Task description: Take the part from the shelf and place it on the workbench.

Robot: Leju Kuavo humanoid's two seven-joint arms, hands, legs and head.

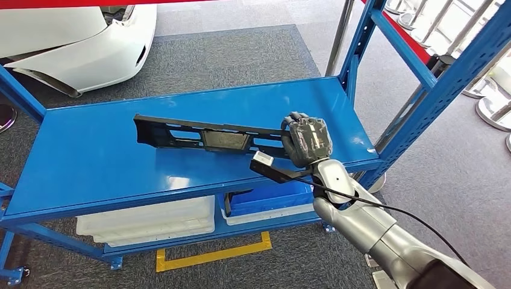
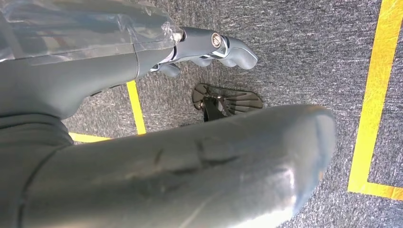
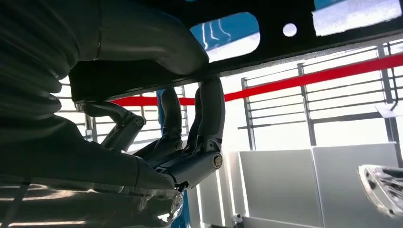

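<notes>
On the top board of the blue shelf (image 1: 108,162), a long black part (image 1: 205,137) is seen; it lies lengthwise across the middle of the board, and its right end is held up a little by the right hand (image 1: 307,141). This end is grasped by the hand near the right edge of the shelf, with the dark fingers wrapped over the part from above. In the right wrist view, the part (image 3: 266,42) is seen pressed between the thick thumb (image 3: 142,45) and the fingers (image 3: 211,114), so a firm grip is shown. A black cable (image 1: 385,208) is seen running along the silver right arm.

Under the top board, on the lower level of the shelf, a white tray (image 1: 150,223) is placed at the left and a blue bin (image 1: 271,197) at the right. Yellow tape (image 1: 211,256) is stuck on the grey carpet before the shelf. A white car body (image 1: 78,42) is seen behind the far left corner.

The left hand (image 2: 209,50) hangs over the carpet; nothing is held, and its fingers are open and extended.
</notes>
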